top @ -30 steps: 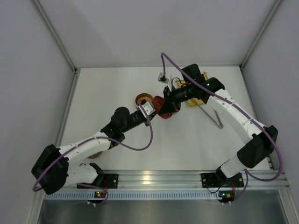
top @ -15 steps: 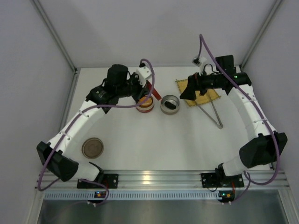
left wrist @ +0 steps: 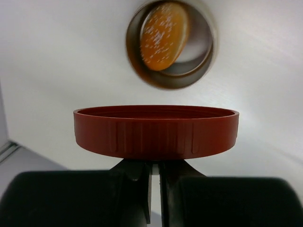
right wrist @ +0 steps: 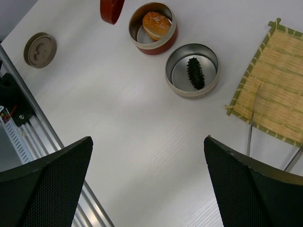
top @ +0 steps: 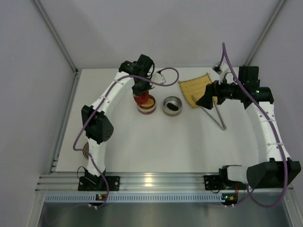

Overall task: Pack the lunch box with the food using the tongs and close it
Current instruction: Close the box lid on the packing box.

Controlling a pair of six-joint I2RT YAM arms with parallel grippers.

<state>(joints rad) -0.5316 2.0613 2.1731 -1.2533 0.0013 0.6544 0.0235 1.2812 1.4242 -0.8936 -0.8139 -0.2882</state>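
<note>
Lunch box tins stand side by side at 12 o'clock on the table (top: pixel 156 146). The red-based tin (right wrist: pixel 163 46) holds the orange bun (right wrist: pixel 156 24). The silver tin (right wrist: pixel 180 78), at its 3 o'clock, holds the dark piece (right wrist: pixel 194 73). Left jaws clamp the rim of the red lid (left wrist: pixel 156 132), level above the bun, probably to cap that tin. Right jaws are spread wide and empty over the mat (top: pixel 195 87). With both pieces packed, the tongs (top: pixel 213 118) lie idle at its 5 o'clock.

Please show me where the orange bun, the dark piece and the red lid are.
orange bun (right wrist: pixel 156 24): right wrist view, its top.
dark piece (right wrist: pixel 194 73): right wrist view, its middle.
red lid (left wrist: pixel 156 135): left wrist view, its side wall.
</note>
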